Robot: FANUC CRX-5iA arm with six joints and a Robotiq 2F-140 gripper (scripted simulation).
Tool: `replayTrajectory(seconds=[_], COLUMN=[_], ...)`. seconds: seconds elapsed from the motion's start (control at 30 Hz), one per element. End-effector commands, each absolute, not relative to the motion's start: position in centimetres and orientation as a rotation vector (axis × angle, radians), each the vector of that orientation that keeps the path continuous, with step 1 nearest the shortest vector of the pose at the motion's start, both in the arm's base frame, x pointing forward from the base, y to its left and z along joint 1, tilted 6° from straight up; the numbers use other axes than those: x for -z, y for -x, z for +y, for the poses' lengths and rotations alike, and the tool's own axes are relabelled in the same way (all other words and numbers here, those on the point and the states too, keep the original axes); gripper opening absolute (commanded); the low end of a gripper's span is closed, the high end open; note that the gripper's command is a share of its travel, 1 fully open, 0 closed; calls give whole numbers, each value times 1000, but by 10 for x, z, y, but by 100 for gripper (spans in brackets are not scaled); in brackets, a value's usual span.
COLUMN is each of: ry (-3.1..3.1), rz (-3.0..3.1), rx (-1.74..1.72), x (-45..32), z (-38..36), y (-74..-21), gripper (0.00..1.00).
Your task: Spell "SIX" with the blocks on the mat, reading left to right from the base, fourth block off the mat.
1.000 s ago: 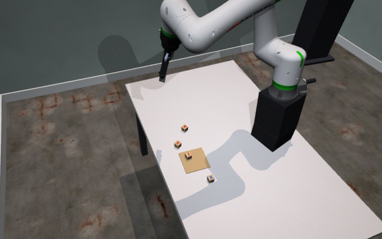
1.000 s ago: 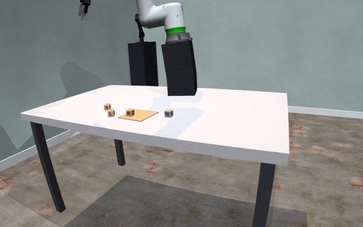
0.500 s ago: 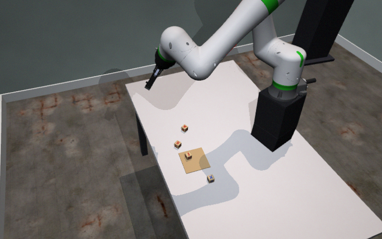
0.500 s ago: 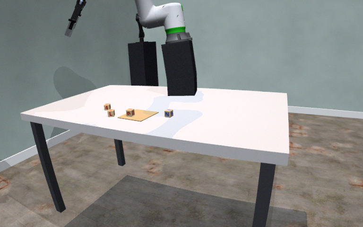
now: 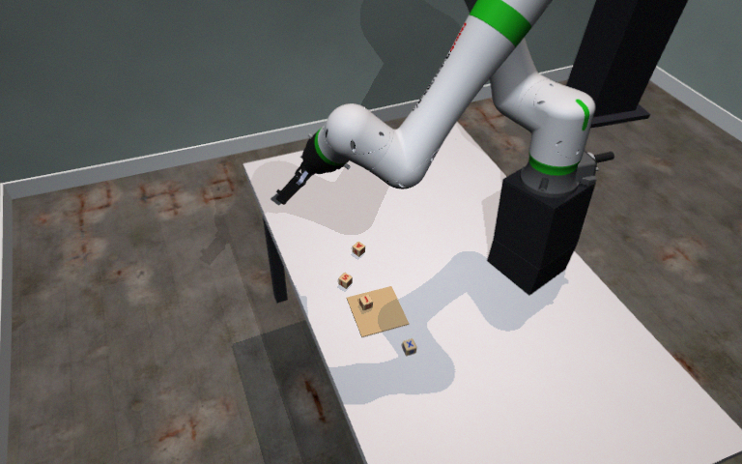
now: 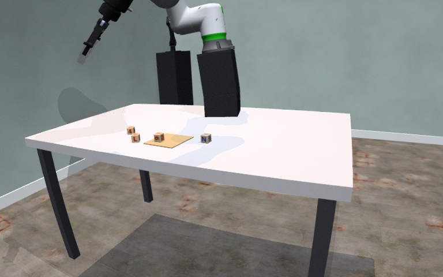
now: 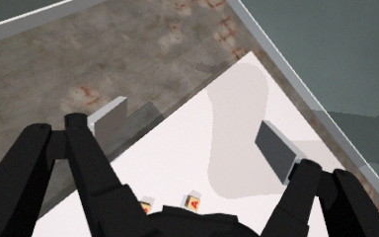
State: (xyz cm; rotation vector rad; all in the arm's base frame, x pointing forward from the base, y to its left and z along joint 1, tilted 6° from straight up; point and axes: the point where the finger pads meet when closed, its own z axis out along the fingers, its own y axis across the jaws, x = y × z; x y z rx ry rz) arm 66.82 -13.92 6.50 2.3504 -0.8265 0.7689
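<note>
While the end effector (image 5: 290,187) (image 6: 90,44) (image 7: 193,120) gapes, I sits on the mat (image 5: 389,328) (image 6: 179,140); S lies off.

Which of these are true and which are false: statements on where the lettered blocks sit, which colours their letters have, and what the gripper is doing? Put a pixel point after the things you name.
1. The block with the I on top (image 5: 365,302) (image 6: 158,137) is on the tan mat (image 5: 386,329) (image 6: 177,141). True.
2. The X block (image 5: 409,346) (image 6: 205,138) is on the mat too. False: it is on the white table, off the mat.
3. The S on its block's top (image 5: 345,280) (image 6: 135,138) is blue. False: it is red.
4. The gripper (image 5: 277,197) (image 6: 81,59) (image 7: 193,120) is open, with nothing between its fingers. True.
5. The mat has two blocks on it. False: it has just one.
</note>
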Motion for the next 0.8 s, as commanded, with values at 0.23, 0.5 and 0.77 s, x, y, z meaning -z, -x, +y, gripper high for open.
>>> replayTrajectory(seconds=[0.23,0.5,0.77], ry=[-2436,-2519,-2617], rz=[-827,-839,-867], rx=[-866,-847,-775], x=[26,82,143], z=[-90,-56,-18], y=[-666,-644,-603], gripper=[100,100,100])
